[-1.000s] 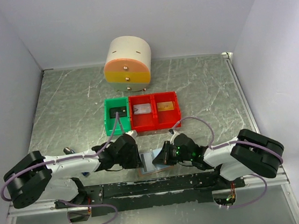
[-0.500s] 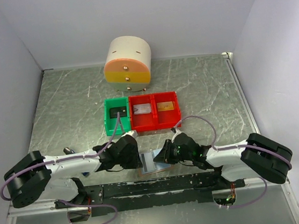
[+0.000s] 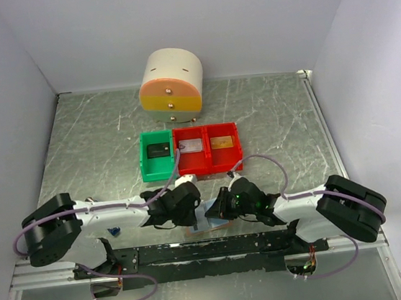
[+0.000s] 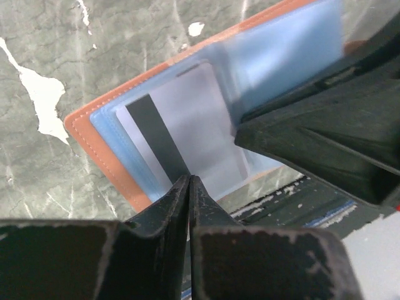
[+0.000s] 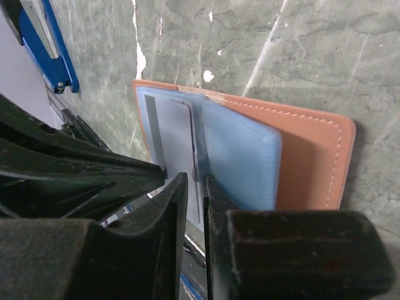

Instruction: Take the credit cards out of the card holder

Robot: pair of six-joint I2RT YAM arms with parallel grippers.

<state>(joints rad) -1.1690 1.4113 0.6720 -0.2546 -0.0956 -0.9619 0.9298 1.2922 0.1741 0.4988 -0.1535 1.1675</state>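
Note:
The tan card holder [image 3: 199, 227] lies open at the table's near edge, between my two grippers. In the left wrist view its tan rim [image 4: 81, 128] frames blue pockets and a pale grey credit card [image 4: 181, 119] with a black stripe. My left gripper [image 4: 189, 180] is shut, with its tips on that card's near edge. My right gripper [image 5: 195, 178] is slightly open at a blue pocket leaf [image 5: 240, 156] of the holder [image 5: 312, 156] and holds it up off the card [image 5: 172, 137]. In the top view the left gripper [image 3: 191, 207] and right gripper [image 3: 216, 210] almost meet.
A green bin [image 3: 147, 172] and two red bins [image 3: 208, 165] stand behind the holder. Each red bin holds a card. A round cream and orange drawer unit [image 3: 171, 86] stands further back. A small blue-and-black gadget [image 3: 113, 231] lies at the left, also in the right wrist view [image 5: 53, 50].
My left gripper has moved right, up to the holder, and its arm has stretched out. The right gripper has stayed at the holder with the leaf raised.

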